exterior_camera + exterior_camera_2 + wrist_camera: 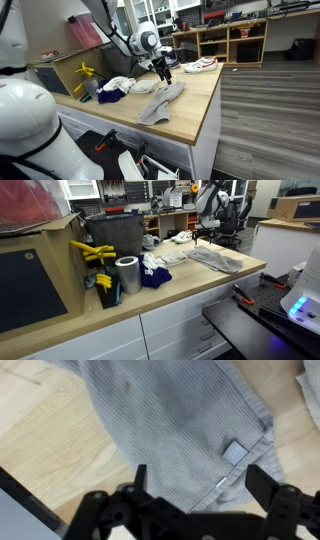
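Grey garment (170, 420) lies flat directly below the gripper (200, 485).

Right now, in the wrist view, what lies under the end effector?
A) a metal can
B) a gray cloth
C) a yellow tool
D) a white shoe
B: the wrist view shows the open end effector over the gray cloth, which is spread on the wooden countertop and fills the space between the jaws.

Pincer (164, 72) just above a grey garment (160, 104) on a wooden counter (205, 95), white cloth (120, 84) nearby.
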You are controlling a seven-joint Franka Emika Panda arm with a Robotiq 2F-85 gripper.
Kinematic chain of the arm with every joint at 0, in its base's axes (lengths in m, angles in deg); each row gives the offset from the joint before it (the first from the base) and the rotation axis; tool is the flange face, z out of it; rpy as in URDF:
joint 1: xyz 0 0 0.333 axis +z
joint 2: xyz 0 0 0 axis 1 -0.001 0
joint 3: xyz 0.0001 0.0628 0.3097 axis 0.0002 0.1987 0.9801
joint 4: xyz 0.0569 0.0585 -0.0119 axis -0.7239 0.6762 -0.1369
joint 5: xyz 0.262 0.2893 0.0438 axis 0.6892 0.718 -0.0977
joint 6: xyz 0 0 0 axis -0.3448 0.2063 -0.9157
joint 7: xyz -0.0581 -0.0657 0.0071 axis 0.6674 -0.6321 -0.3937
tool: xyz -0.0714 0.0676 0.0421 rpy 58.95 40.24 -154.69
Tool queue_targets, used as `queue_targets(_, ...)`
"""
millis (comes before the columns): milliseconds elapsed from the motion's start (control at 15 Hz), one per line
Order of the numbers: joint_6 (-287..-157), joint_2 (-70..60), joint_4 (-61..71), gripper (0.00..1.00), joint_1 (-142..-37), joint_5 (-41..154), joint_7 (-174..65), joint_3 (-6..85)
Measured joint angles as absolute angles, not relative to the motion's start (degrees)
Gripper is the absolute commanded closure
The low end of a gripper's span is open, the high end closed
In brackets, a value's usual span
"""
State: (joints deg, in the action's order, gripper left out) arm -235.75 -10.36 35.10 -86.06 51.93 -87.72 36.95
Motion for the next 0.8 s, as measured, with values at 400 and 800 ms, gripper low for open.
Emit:
queue_targets(400, -230.6, -16.8, 27.0, 0.0, -83.9, 54.5, -94.9, 36.7)
queue_targets(800, -227.8, -22.3, 21.4, 0.0, -83.7, 58.7, -95.2, 37.3)
